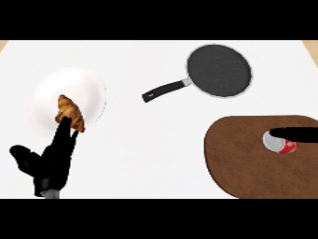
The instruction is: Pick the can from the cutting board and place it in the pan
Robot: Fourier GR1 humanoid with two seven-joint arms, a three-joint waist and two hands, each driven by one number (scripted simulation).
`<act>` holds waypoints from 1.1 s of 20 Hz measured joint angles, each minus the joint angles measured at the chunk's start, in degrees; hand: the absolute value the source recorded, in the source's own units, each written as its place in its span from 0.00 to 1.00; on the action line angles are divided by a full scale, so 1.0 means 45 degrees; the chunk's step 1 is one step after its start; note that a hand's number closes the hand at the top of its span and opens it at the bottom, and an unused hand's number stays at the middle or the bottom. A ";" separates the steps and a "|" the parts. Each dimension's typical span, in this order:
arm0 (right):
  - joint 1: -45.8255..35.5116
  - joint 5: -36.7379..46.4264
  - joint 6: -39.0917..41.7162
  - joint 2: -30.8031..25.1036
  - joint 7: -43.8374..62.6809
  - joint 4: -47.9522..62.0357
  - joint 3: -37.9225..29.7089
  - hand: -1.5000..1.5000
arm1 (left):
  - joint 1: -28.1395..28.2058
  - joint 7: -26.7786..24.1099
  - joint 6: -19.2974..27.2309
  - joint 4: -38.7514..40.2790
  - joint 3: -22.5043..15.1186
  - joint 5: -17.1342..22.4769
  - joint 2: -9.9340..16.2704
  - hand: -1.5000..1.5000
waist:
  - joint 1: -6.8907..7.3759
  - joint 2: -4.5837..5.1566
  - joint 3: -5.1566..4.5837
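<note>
The can (279, 142) lies on its side on the brown cutting board (258, 158), its silver end turned toward the left and its red body under the right hand (306, 134). That hand comes in from the right edge with dark fingers stretched over the top of the can and touching it; whether they curl round it I cannot tell. Up and to the left of this hand, well apart from the board, sits the dark pan (218, 71) on the white table (154, 121), its black handle pointing down-left. The left hand (51, 156) rests open near the lower edge, fingers straight up, their tips just by a croissant (70, 113) on a white plate (58, 88).
</note>
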 measured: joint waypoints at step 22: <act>0.0543 0.1495 -0.0328 0.1034 -0.1091 0.0854 0.0074 1.00 | -0.0132 -0.0275 -0.0368 0.0344 0.0362 -0.0325 -0.0409 0.50 | 0.0008 -0.0036 0.0037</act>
